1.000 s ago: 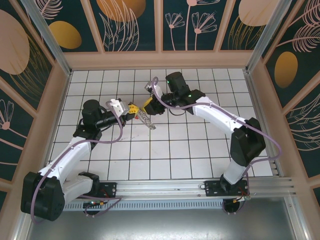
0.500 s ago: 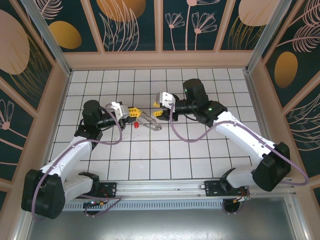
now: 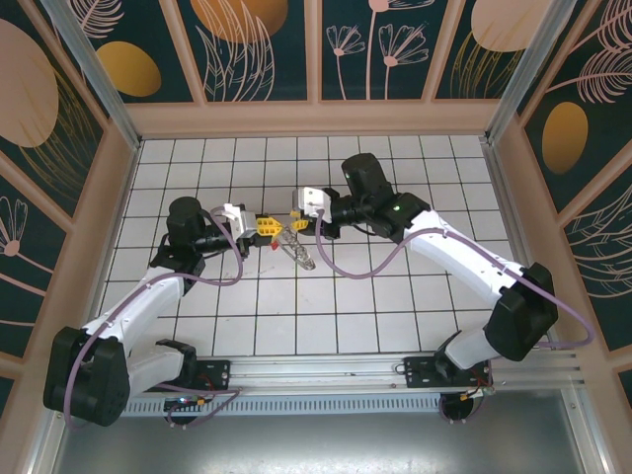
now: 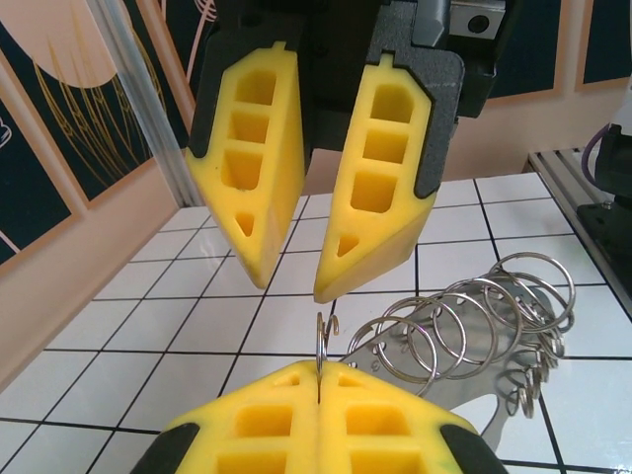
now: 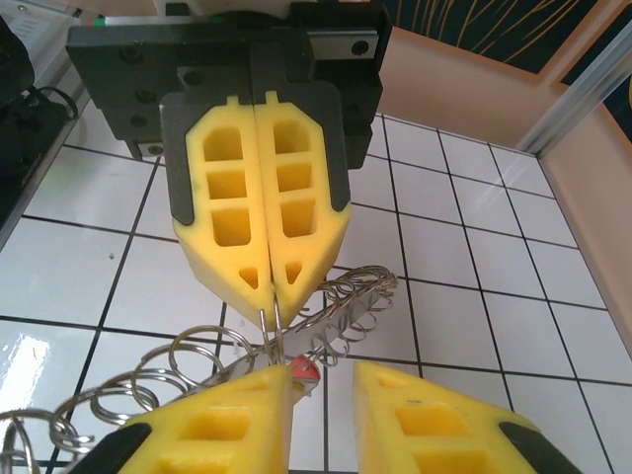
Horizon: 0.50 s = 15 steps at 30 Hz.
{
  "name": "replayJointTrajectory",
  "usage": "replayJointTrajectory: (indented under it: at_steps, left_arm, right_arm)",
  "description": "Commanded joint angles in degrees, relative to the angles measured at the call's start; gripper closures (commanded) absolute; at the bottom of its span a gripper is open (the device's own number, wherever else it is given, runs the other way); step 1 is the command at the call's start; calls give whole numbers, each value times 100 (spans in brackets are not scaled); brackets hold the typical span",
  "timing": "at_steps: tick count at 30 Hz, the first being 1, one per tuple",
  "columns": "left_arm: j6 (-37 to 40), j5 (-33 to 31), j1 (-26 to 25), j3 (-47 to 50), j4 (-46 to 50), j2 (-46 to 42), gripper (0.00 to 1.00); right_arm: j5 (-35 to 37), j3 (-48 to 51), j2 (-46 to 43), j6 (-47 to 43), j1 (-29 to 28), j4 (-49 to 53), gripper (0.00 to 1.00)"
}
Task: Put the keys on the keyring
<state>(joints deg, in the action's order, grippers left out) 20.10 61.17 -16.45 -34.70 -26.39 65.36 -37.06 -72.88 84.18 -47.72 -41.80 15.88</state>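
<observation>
Keyring (image 3: 295,250) clamped by left end effector (image 3: 267,226), long axis lying near-right; right end effector (image 3: 293,224) parted, faced tip-to-tip just beside.

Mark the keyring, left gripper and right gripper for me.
keyring (image 4: 449,336), left wrist view, on the bunch of small rings.
left gripper (image 5: 269,299), right wrist view, at its shut fingertips pinching the ring wire.
right gripper (image 4: 296,288), left wrist view, in the gap between its fingertips.

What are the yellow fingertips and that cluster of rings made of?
The fingertips look like matte yellow plastic or rubber, moulded with hollow pockets. The keyring looks like polished steel wire: thin silvery loops glinting with reflections.
</observation>
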Motion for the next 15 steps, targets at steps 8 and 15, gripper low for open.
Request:
replayJointTrajectory:
  at_steps: [8, 15]
  left_arm:
    - [25, 189, -34, -212, -77, 90, 100]
    - [22, 204, -69, -229, -56, 99, 100]
  right_arm:
    - [31, -251, 148, -325, -144, 349, 69]
    - [94, -357, 311, -343, -213, 372, 78]
